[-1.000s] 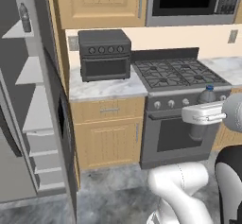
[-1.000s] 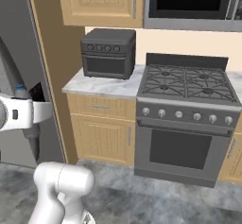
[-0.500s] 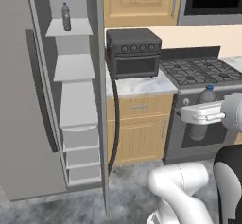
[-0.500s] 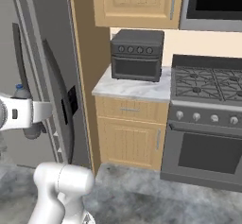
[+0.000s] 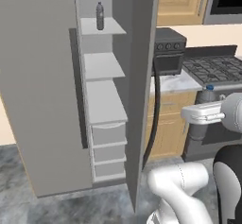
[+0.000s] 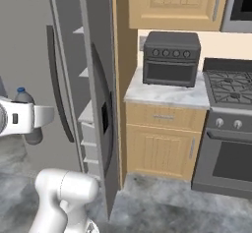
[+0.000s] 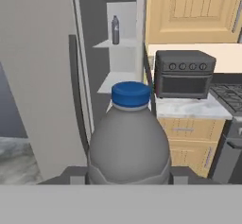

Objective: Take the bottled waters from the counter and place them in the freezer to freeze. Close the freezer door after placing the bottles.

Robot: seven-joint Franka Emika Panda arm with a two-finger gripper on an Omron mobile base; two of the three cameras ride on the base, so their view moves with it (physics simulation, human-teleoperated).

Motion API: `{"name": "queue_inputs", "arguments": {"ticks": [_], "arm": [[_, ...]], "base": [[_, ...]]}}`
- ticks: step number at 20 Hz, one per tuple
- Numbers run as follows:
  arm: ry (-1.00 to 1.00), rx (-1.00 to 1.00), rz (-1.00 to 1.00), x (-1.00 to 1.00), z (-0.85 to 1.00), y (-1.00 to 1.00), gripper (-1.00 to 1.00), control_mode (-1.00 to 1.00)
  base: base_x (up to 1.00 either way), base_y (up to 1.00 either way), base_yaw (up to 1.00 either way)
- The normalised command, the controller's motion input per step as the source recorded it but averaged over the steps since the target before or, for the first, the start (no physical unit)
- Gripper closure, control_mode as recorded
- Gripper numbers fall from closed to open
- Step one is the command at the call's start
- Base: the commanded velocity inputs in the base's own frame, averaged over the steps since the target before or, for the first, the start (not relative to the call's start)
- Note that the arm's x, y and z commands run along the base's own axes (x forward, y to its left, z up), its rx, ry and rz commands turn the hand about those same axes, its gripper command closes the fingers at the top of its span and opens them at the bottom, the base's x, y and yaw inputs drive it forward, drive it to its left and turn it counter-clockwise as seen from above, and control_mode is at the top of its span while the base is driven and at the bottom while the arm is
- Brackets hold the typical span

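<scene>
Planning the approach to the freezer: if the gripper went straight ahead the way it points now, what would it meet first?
Probably the open freezer. The gripper, shut on a bottled water, faces its pale shelves, where the other bottle stands. The freezer door sits just left; depth is hard to judge.

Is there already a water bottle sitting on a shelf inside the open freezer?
Yes, one bottle stands upright on the top shelf of the open freezer.

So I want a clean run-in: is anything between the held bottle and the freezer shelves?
Nothing visible: the freezer door stands open, the lower shelves look bare, and the other bottle sits on the top shelf.
</scene>
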Motion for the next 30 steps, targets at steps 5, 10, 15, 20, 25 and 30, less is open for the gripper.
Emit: {"name": "queue_inputs", "arguments": {"ticks": [5,10,15,20,25,30], "arm": [[0.0,0.0,0.0,0.0,0.0,0.0,1.0,1.0],[0.0,0.0,0.0,0.0,0.0,0.0,1.0,1.0],[0.0,0.0,0.0,0.0,0.0,0.0,1.0,1.0],[0.0,0.0,0.0,0.0,0.0,0.0,1.0,1.0],[0.0,0.0,0.0,0.0,0.0,0.0,1.0,1.0],[0.0,0.0,0.0,0.0,0.0,0.0,1.0,1.0]], "base": [[0.0,0.77,-0.07],[0.0,0.73,-0.08],[0.06,0.5,-0.02],[0.33,0.14,0.02],[0.53,0.02,0.05],[0.47,0.08,0.01]]}}
